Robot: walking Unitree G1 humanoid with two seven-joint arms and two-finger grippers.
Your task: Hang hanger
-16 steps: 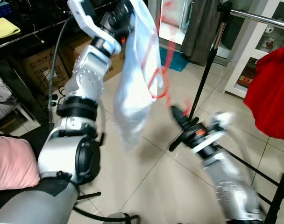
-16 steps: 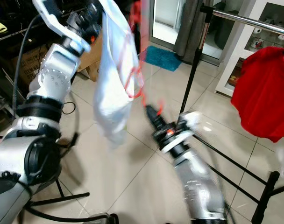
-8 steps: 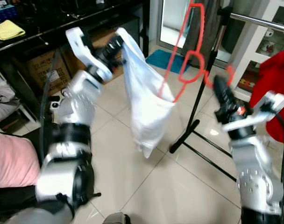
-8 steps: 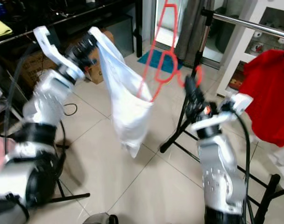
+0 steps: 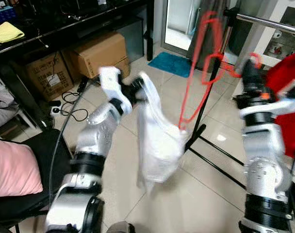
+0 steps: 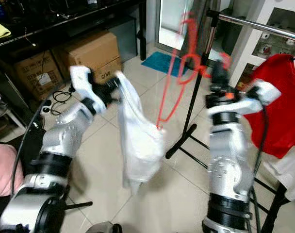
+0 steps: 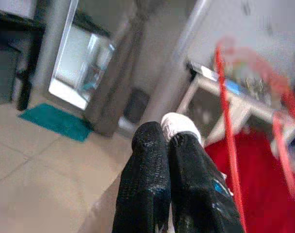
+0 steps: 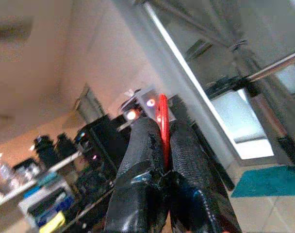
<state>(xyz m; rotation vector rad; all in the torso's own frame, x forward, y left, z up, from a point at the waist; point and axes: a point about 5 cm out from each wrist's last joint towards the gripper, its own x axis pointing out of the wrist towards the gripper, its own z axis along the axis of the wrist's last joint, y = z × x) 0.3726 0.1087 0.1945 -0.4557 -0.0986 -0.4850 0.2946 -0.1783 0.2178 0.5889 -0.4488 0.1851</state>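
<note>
A red wire hanger (image 5: pixel 205 58) is blurred in mid-air in front of the rack's upright pole. Its lower end reaches into a white garment (image 5: pixel 159 141) that hangs below. My right gripper (image 5: pixel 248 73) is shut on the hanger's upper part, just under the silver rail (image 5: pixel 269 22); the right wrist view has the red wire (image 8: pixel 162 116) pinched between the fingers. At mid-height my left gripper (image 5: pixel 138 90) is shut on the garment's top edge. A bit of white cloth (image 7: pixel 179 124) pokes out at its fingertips.
A red shirt (image 5: pixel 288 97) hangs on the rail at the right. The black rack base (image 5: pixel 215 160) spreads over the tiled floor. Cardboard boxes (image 5: pixel 99 53) and cables lie under a dark desk at the back left. A pink cushion (image 5: pixel 14 172) sits on a chair at the left.
My left arm has come down and forward with the white garment. My right gripper has risen with the hanger, closer to the rail. The hanger is tilted further right.
</note>
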